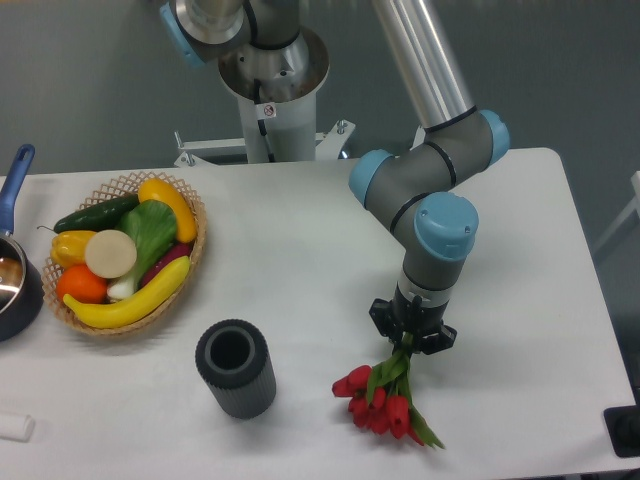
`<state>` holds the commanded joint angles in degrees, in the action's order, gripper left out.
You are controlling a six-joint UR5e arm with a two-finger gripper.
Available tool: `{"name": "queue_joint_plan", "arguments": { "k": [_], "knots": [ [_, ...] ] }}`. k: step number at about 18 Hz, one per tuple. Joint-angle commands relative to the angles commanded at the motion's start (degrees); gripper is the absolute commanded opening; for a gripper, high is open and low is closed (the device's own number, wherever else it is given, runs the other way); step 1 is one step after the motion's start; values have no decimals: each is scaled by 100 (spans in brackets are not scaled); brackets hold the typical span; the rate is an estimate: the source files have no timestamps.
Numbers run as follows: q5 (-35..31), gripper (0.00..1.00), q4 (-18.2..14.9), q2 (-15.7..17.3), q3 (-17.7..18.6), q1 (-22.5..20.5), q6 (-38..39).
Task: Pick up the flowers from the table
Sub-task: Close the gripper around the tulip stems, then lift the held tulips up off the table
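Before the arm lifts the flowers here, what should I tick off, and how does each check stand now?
1. Gripper over the stems: ok.
2. Fingers closed on the stems: cannot tell, wrist hides them.
3. Flowers off the table: cannot tell.
4. Blooms well apart from the dark cylinder: ok.
5. Basket far from the lift path: ok.

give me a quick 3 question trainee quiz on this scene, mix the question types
1. True or false: the gripper is at the stems of the flowers.
2. What stands nearest the flowers on the table? A) basket B) dark cylinder C) pot
3. Fill in: the flowers' red heads point toward the ____ edge of the table.

Key: 1 true; 2 B; 3 front (near)
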<state>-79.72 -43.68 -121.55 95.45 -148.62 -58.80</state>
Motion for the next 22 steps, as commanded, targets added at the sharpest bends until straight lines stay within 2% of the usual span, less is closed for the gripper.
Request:
{"name": "queue_joint_plan", "arguments": {
  "k": [5, 11, 13, 20, 22],
  "knots": [
    [17, 22, 0, 210, -44, -44, -9],
    [201, 22, -9, 878, -96, -246, 35],
    [674, 22, 0, 931, -149, -368, 96],
    [2459, 22, 18, 1643, -141, -887, 360],
    [3221, 22, 18, 1775, -149, -1124, 509]
  ]
}}
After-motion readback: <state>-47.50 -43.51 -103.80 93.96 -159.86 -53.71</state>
